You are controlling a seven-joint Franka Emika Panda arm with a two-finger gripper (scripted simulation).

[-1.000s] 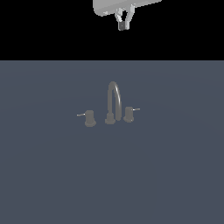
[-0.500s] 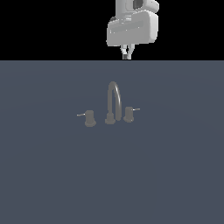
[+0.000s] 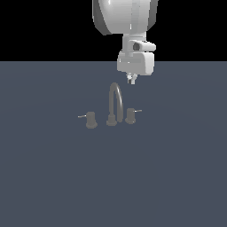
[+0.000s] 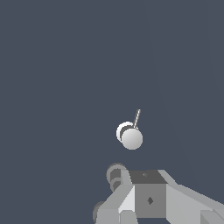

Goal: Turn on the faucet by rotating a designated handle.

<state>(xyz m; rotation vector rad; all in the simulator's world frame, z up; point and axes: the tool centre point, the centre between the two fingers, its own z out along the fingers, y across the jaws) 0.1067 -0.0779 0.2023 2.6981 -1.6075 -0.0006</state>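
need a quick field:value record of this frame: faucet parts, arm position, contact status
scene: simulator render, flat dark grey-blue surface
faucet: grey set with arched spout on a round base, one knob on each side
handle: knob on the exterior view's right, thin lever pointing to that view's right
other knob: on the exterior view's left, lever pointing to that view's left
gripper: pointing down, above the handle, beside the top of the spout
contact: none visible; clear gap between gripper and handle
jaw state: too small to tell
wrist view: handle seen from above, nothing between the fingers
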